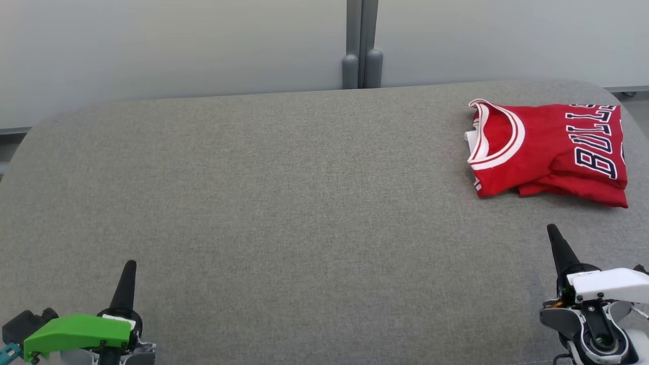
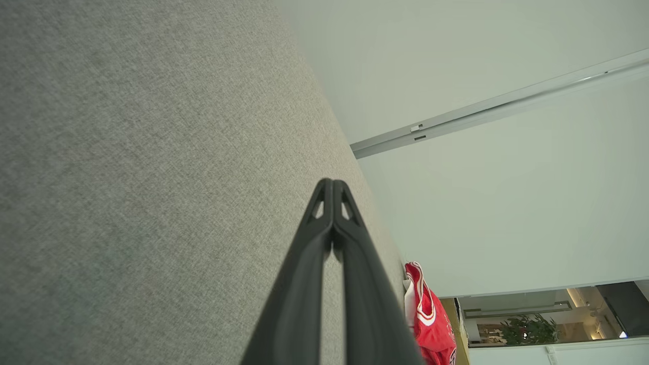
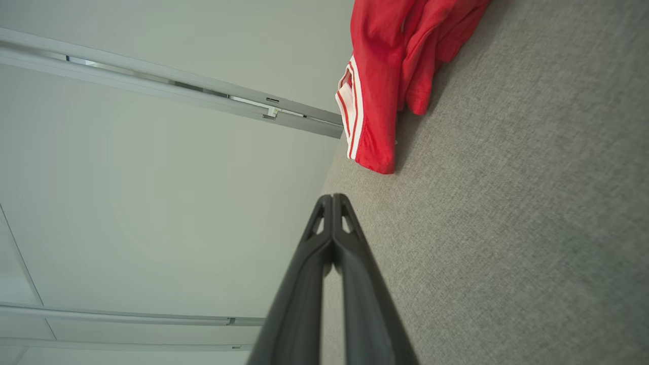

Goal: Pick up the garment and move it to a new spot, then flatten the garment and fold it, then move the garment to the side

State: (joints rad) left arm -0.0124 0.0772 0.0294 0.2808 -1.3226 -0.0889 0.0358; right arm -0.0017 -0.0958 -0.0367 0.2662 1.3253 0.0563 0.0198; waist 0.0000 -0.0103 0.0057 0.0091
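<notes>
Head view is showing the red Bulls jersey [image 1: 550, 152] lying folded, somewhat loosely, at the far right of the grey fabric table [image 1: 284, 203]. The left gripper [image 1: 130, 266] and right gripper [image 1: 552, 230] are hovering at the near edge, fingers pressed together, holding nothing. This is fitting a garment awaiting pickup or one already folded and set aside; either way, the grippers are standing clear of its folds.

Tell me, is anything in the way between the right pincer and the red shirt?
No, nothing visible is. Just bare grey surface lies between the right pincer, which is shut, and the shirt lying folded beyond it.
</notes>
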